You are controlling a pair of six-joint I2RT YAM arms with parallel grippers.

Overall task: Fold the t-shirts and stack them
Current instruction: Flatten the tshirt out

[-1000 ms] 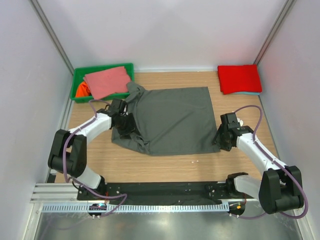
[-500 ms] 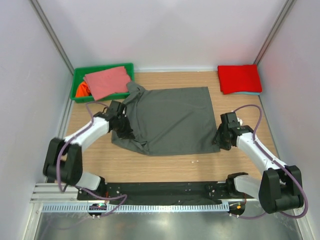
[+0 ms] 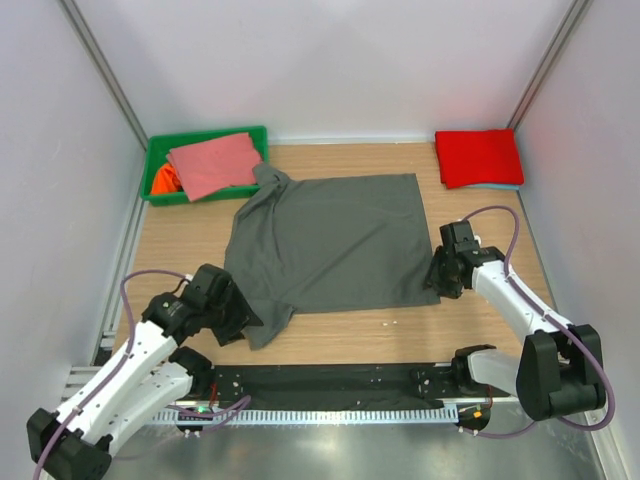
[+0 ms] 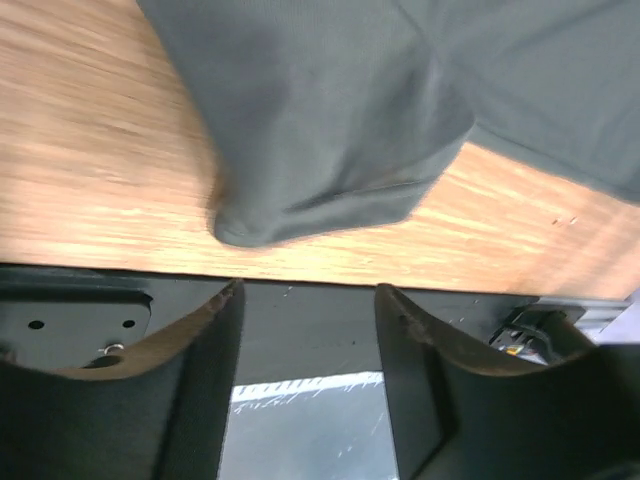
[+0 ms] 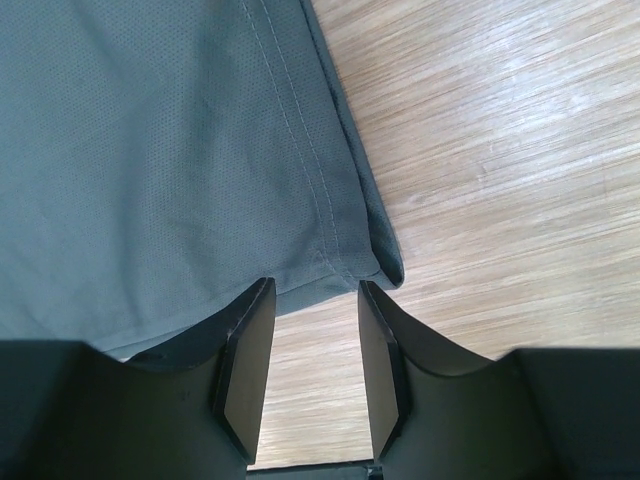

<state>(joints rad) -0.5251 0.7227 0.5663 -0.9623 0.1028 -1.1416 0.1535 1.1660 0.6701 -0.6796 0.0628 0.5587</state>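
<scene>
A dark grey t-shirt lies spread flat on the middle of the table. Its left sleeve trails toward the near edge. My left gripper hovers beside that sleeve, open and empty, and the sleeve's rounded end lies just beyond its fingertips. My right gripper is at the shirt's near right corner. It is open and low over the wood, with the hemmed corner right at its fingertips and nothing between the pads. A folded red t-shirt rests on a light-blue one at the back right.
A green bin at the back left holds a salmon-pink t-shirt and an orange one. White walls close in the table on three sides. The black mounting rail runs along the near edge.
My left arm swung from the shirt's left edge back to the near left, drawing the bunched left side and sleeve out toward the near edge, and let go. The right gripper barely moved.
</scene>
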